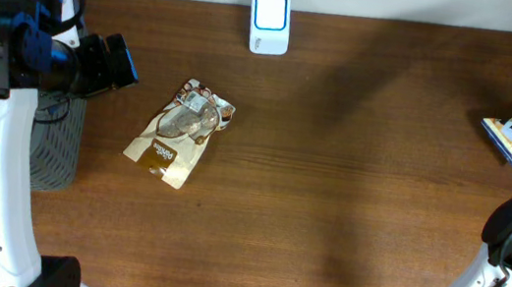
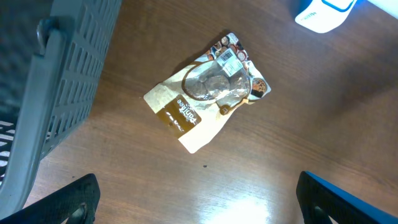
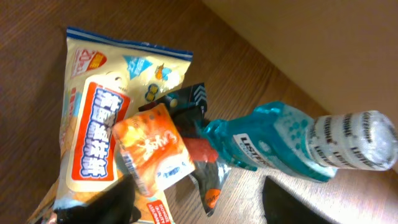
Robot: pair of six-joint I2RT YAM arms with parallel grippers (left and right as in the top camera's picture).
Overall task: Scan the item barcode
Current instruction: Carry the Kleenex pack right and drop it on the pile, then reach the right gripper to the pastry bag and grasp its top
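Since lying diagonal just beside wide-open left gripper (image 2: 200, 200), long axis toward scanner (image 1: 270, 21), take pouch (image 1: 180, 134) from left; ignore right gripper (image 3: 196, 199), parted over far pile (image 3: 93, 112).

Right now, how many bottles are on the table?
1: a blue mouthwash bottle lies at the right end of the table, next to a yellow snack bag. Others may be hidden underneath.

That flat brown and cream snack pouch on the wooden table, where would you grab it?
Likely from straight above, across the brown lower end of the brown and cream snack pouch: it lies flat and diagonal, and this leaves the white barcode label at its other end uncovered.
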